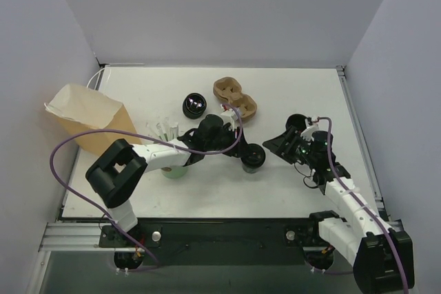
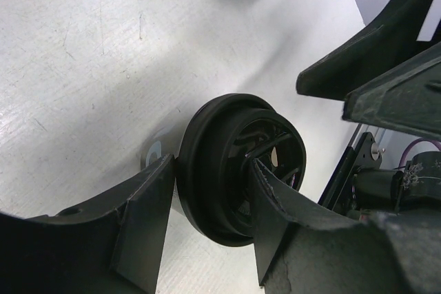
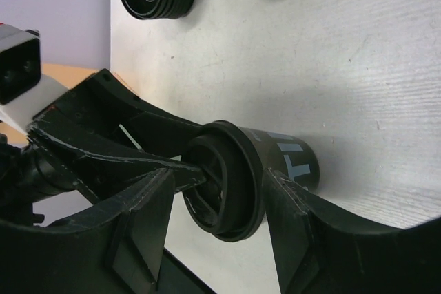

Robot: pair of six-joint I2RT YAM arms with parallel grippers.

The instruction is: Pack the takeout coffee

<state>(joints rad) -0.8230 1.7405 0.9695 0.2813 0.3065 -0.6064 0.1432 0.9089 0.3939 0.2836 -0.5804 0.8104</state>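
The takeout coffee (image 1: pixel 253 158), a small black cup with a black lid, stands upright on the table right of centre. My left gripper (image 1: pixel 239 151) is shut on its lid. In the left wrist view (image 2: pixel 210 177) one finger presses the lid's outer rim and the other lies across the lid's recessed top (image 2: pixel 238 163). My right gripper (image 1: pixel 277 145) is open just to the right of the cup. In the right wrist view (image 3: pixel 217 184) its jaws stand either side of the cup (image 3: pixel 275 163), with a gap on the lid side.
A stack of shiny black lids and a brown cardboard cup carrier (image 1: pixel 236 98) lie behind. A brown paper bag (image 1: pixel 86 118) is at the left. A green cup with white straws (image 1: pixel 167 131) sits under my left arm.
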